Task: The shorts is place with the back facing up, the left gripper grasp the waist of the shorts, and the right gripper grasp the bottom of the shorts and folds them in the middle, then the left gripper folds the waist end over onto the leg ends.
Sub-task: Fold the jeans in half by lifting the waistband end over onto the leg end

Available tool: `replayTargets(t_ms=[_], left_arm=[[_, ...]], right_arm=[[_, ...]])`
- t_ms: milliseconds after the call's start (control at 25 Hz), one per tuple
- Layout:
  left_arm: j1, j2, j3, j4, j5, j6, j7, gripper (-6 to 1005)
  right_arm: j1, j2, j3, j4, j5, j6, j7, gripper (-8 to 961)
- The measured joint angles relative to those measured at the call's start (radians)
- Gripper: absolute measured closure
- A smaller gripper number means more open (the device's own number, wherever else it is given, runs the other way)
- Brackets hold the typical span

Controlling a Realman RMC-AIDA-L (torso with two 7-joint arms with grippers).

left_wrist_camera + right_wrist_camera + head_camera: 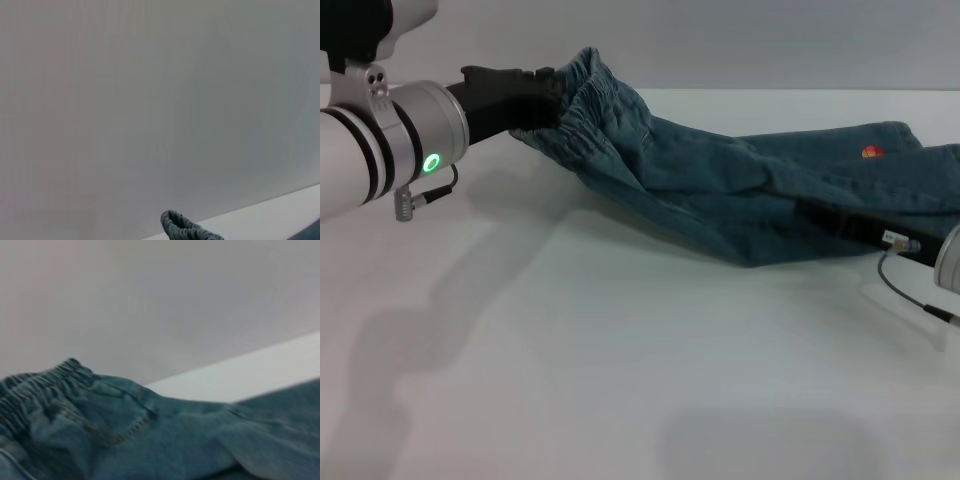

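Note:
The blue denim shorts [720, 190] lie folded lengthwise across the white table [620, 380], running from upper left to right. My left gripper [542, 88] is shut on the ruffled elastic waist [590, 100] and holds it lifted off the table at the upper left. An orange ball print [870, 152] shows on the leg near the leg ends [916, 135] at the far right. My right gripper [840, 225], black with a white label, lies against the near edge of the leg, its tip in front of the fabric. A bit of waistband [187, 229] shows in the left wrist view. The right wrist view shows the shorts [150, 440], waistband and a pocket seam.
A thin grey cable [910, 295] trails from the right arm over the table at the right. A pale wall stands behind the table's far edge [770, 92].

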Motion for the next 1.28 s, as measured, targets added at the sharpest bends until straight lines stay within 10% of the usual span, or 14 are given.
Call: replayTargets(t_ms=[560, 1280], left_arm=[[0.028, 0.0, -0.004, -0.064, 0.0, -0.055, 0.001, 935], [0.079, -0.001, 0.067, -0.267, -0.008, -0.088, -0.004, 934]], right_arm=[[0.021, 0.002, -0.084, 0.001, 0.139, -0.013, -0.149, 956], [0.185, 0.005, -0.126, 0.125, 0.151, -0.038, -0.153, 954]])
